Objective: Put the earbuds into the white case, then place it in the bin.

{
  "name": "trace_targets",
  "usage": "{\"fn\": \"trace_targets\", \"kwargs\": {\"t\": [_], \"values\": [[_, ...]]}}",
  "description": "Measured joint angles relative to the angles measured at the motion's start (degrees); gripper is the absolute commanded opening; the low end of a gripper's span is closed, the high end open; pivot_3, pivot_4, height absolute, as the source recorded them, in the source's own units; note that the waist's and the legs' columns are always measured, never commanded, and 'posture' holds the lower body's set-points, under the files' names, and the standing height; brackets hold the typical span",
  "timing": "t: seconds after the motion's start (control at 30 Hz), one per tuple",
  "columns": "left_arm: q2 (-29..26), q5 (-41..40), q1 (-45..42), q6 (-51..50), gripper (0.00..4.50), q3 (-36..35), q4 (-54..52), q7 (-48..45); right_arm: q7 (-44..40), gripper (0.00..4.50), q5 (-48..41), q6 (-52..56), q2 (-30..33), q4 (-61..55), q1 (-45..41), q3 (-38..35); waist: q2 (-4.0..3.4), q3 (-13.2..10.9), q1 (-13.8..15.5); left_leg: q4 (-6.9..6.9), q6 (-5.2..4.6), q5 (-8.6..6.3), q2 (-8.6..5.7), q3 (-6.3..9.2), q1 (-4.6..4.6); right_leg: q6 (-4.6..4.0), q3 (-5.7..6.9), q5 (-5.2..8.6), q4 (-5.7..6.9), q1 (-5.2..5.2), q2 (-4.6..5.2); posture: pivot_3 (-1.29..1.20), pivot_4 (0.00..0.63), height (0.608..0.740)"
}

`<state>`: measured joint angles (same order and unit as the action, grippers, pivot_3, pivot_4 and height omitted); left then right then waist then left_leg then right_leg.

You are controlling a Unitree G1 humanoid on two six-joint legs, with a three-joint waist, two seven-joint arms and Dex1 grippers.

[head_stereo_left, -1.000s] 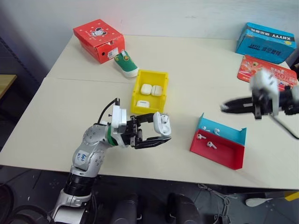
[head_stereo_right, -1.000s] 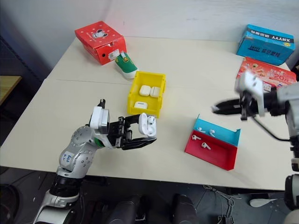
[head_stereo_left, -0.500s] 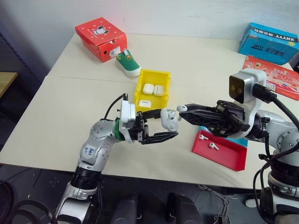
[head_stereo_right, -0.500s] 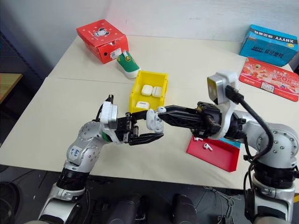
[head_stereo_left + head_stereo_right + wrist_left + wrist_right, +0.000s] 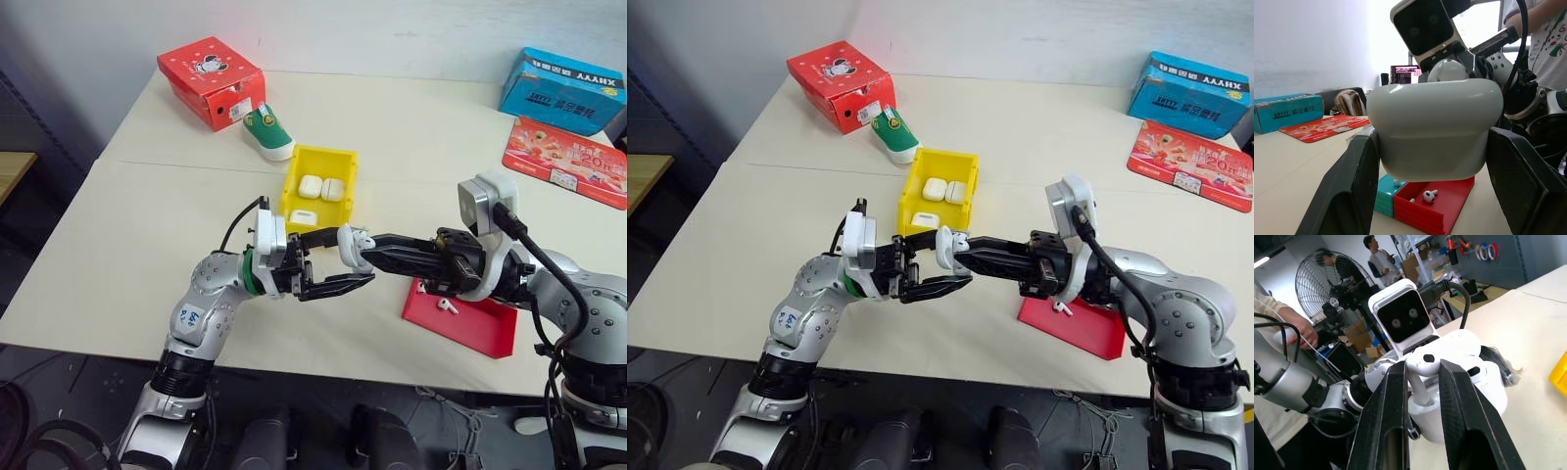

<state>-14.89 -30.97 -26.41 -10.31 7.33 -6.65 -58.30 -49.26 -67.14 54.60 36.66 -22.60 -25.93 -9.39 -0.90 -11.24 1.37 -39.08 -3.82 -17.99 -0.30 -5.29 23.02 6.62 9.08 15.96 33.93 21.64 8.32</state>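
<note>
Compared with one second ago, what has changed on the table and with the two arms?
The right gripper, holding a tiny glossy white earbud, swung in from the right side to the small glossy white case. That case stays clamped in the left gripper, which hardly moved. The bright yellow plastic bin with its three white cases and the red-and-blue tray are as before.

On the pale surface (image 5: 147, 215), a red cardboard box (image 5: 210, 80) sits at about 11 o'clock, with a small green shoe (image 5: 267, 133) just beside it toward the centre. A blue box (image 5: 573, 90) lies at 2 o'clock (upside-down lettering on its side), a red flat packet (image 5: 576, 160) near it. A red-and-blue angled tray (image 5: 470, 318) sits at 4 o'clock
</note>
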Motion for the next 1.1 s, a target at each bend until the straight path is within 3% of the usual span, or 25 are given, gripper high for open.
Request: {"fn": "trace_targets", "kwargs": {"t": [0.23, 0.43, 0.6, 0.73, 0.8, 0.93, 1.1], "values": [[0.24, 0.30, 0.01, -1.19, 2.79, 0.12, 0.25, 0.64, -2.26, 0.48, 4.14, -3.66, 0.87, -0.10, 1.19, 1.66, 0.00, 0.00, 0.07, 0.00, 0.00, 0.00, -0.01, 0.01, 0.00, 0.01, 0.00, 0.00, -0.01, 0.00, 0.03, 0.00, 0.150, 0.740], [0.24, 0.96, 0.16, -1.87, 2.79, -0.36, 0.71, 1.24, -4.81, 2.42, 9.28, -8.48, 2.51, -1.16, 2.75, 2.92, 0.01, 0.00, 0.04, 0.00, 0.00, 0.00, 0.00, 0.01, 0.00, 0.01, 0.00, 0.00, -0.02, 0.00, 0.04, 0.00, 0.150, 0.740], [0.05, 0.88, -0.20, -1.70, 2.79, -0.85, 0.29, 1.11, -5.85, 4.06, 6.81, -5.91, 6.55, -2.06, 6.65, 1.35, 0.03, 0.00, 0.37, 0.00, -0.03, -0.01, -0.02, 0.06, 0.03, 0.03, 0.02, -0.02, -0.07, -0.01, 0.15, 0.00, 0.150, 0.740], [-4.93, 3.47, -0.28, -2.71, 2.79, -0.53, -1.42, 1.60, -7.77, 4.06, 2.69, -2.74, 12.89, -2.22, 11.59, -4.52, 0.03, 0.00, 0.15, 0.00, -0.07, -0.04, -0.01, 0.03, 0.04, 0.03, 0.01, -0.02, -0.11, -0.02, 0.19, 0.00, 0.150, 0.740], [-9.03, 6.95, -0.36, -5.03, 2.79, 0.95, -2.32, 2.52, -8.08, 3.64, 3.06, -3.28, 14.90, -2.25, 11.90, -6.98, 0.03, 0.00, -0.12, 0.01, -0.04, -0.05, 0.03, -0.02, -0.01, 0.03, -0.02, -0.02, -0.10, -0.02, 0.15, 0.00, 0.150, 0.740], [-12.56, 12.77, -1.62, -10.38, 2.79, 4.22, -3.21, 5.38, -7.07, 2.36, 6.64, -6.18, 14.14, -2.98, 7.95, -5.22, 0.02, -0.02, 0.00, 0.01, -0.01, -0.04, 0.06, -0.01, 0.01, 0.03, -0.05, -0.02, -0.06, 0.05, 0.18, 0.00, 0.150, 0.740], [-11.22, 15.72, -6.35, -15.15, 2.79, 7.47, -4.65, 7.88, -5.70, 0.56, 15.19, -11.34, 9.87, -7.39, -1.05, 5.61, 0.04, 0.00, 0.11, 0.02, 0.06, -0.05, 0.06, 0.05, 0.04, 0.04, -0.04, -0.02, -0.01, 0.10, 0.19, 0.00, 0.150, 0.740]]}}
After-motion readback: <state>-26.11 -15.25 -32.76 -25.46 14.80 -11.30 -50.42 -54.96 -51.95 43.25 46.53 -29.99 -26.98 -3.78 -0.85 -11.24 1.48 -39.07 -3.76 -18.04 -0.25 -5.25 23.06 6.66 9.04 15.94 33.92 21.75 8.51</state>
